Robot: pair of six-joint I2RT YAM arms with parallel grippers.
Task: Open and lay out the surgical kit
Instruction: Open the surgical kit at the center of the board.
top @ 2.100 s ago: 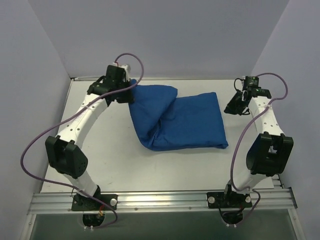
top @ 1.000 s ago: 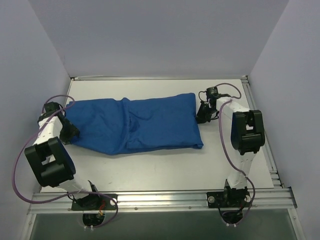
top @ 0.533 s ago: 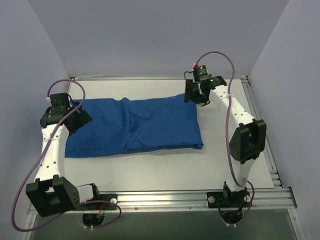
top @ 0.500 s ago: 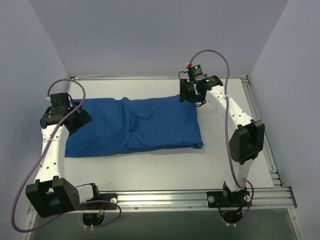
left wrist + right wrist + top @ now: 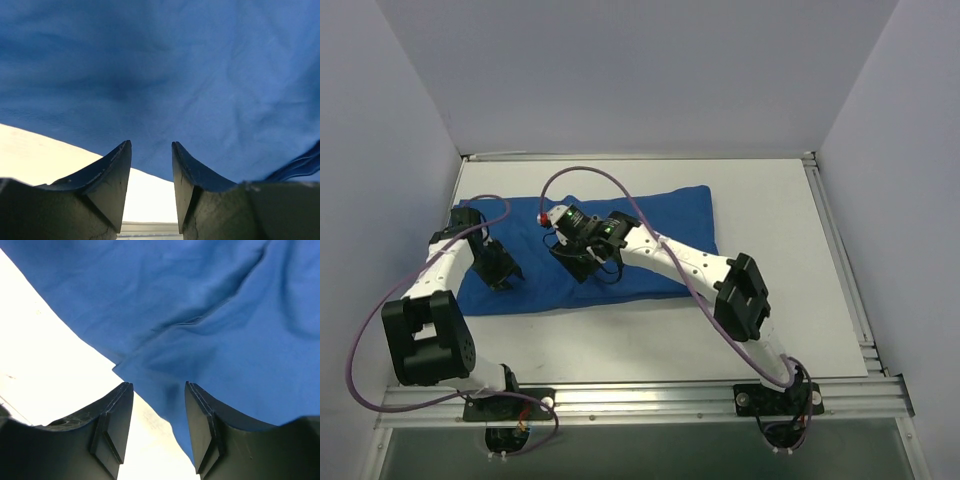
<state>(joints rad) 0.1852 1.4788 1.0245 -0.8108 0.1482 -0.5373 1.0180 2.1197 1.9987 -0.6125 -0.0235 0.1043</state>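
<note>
While the left hand (image 5: 151, 147) and the right hand (image 5: 159, 386) both hover with fingers spread and nothing pinched, each low over its near edge, the blue cloth wrap (image 5: 665, 215) lies folded on the counter (image 5: 780, 250) — soft, limp, likely light — so a loose fold edge looks the place to grip.

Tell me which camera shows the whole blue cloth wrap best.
Top external: the blue cloth wrap shows nearly whole, with most of its outline. Left wrist shows only a close patch and an edge; right wrist, a fold and an edge.
</note>
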